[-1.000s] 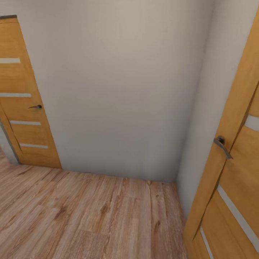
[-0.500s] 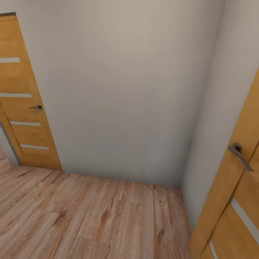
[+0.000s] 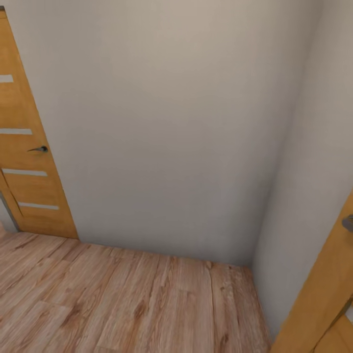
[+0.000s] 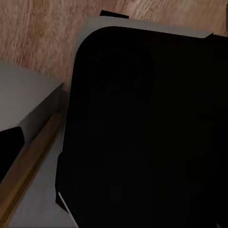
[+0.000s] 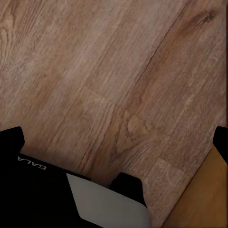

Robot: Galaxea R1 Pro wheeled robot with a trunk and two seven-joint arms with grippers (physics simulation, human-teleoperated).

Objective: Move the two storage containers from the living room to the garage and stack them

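The head view is facing a room corner. A plain off-white wall (image 3: pixel 162 122) is meeting a second wall (image 3: pixel 314 162) at the right, and light wood-plank flooring (image 3: pixel 137 299) is running along the base of both.

At the left edge of the head view, a honey-coloured wooden door (image 3: pixel 24 157) is standing with pale horizontal inset strips and a dark lever handle (image 3: pixel 38 149). At the right edge, a second wooden door (image 3: pixel 326 294) is leaning into the picture at a slant, with a grey handle (image 3: pixel 348 223) partly cut off by the edge.

The two storage containers are not appearing in any picture at this moment; their location cannot be told.

In the left wrist view, a large black rounded body (image 4: pixel 147 133) is covering most of the picture. A grey surface (image 4: pixel 28 95) and a strip of wood trim (image 4: pixel 33 161) are lying beside it, and plank flooring (image 4: pixel 42 28) is showing beyond. The state of the left claw cannot be told from this view.

In the right wrist view, the camera is looking at plank flooring (image 5: pixel 109 71). A black part bearing white lettering (image 5: pixel 33 190) and a grey panel (image 5: pixel 104 204) are occupying one side, and an orange-brown wooden surface (image 5: pixel 204 199) is showing at one corner. The state of the right claw cannot be told here either.
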